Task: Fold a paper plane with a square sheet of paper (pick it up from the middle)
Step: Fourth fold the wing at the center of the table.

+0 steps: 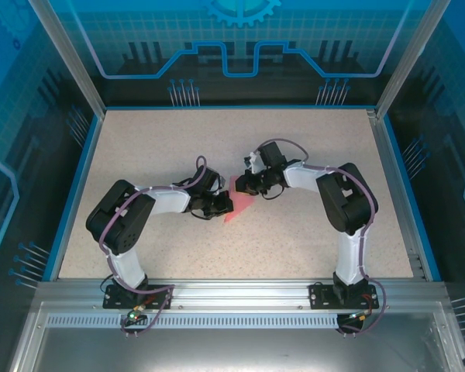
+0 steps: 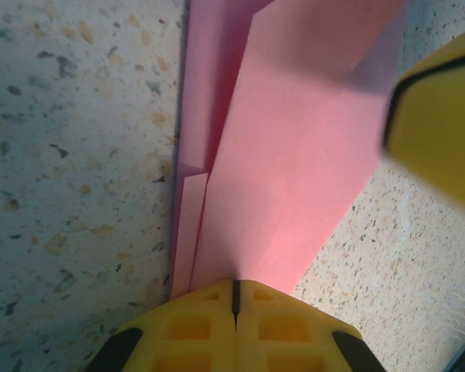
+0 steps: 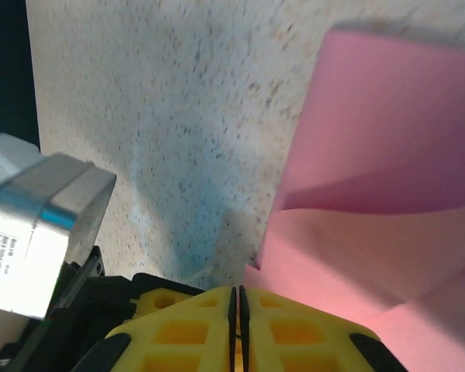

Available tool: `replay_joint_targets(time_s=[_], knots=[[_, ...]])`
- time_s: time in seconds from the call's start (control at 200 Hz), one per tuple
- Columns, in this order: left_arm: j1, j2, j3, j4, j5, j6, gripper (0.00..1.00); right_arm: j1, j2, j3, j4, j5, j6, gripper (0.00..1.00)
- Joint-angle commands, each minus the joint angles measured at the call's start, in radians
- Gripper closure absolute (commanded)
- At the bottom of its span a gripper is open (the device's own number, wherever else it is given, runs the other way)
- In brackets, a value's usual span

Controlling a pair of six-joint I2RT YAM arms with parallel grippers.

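The pink square sheet of paper (image 1: 241,208) lies mid-table, folded into a narrow, layered, tapering paper plane shape. In the left wrist view the folded paper (image 2: 294,139) runs up from my left gripper (image 2: 235,285), whose jaws are shut with its narrow end pinched at their tips. My left gripper (image 1: 222,206) sits at the paper's left edge. My right gripper (image 1: 239,186) is at its far end. In the right wrist view a flap of the paper (image 3: 372,232) curls up just right of my right gripper (image 3: 238,293), whose jaws are shut with nothing visible between them.
A yellow finger of the right gripper (image 2: 442,124) hangs over the paper's right side. A grey-white block on the left arm (image 3: 39,225) sits close beside the right gripper. The speckled table (image 1: 178,147) is ringed by a blue rim (image 1: 77,178) and glass walls.
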Motion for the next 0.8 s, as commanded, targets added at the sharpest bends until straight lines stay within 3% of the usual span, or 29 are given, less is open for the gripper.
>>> replay_joint_targets(time_s=[0.0, 0.795], knots=[[0.008, 0.029, -0.015, -0.133, -0.071, 0.035, 1.00, 0.015, 0.052, 0.002, 0.019, 0.005, 0.005, 0.89], [0.007, 0.038, -0.068, -0.134, -0.080, 0.052, 1.00, -0.134, 0.178, 0.155, -0.111, 0.131, -0.052, 0.88]])
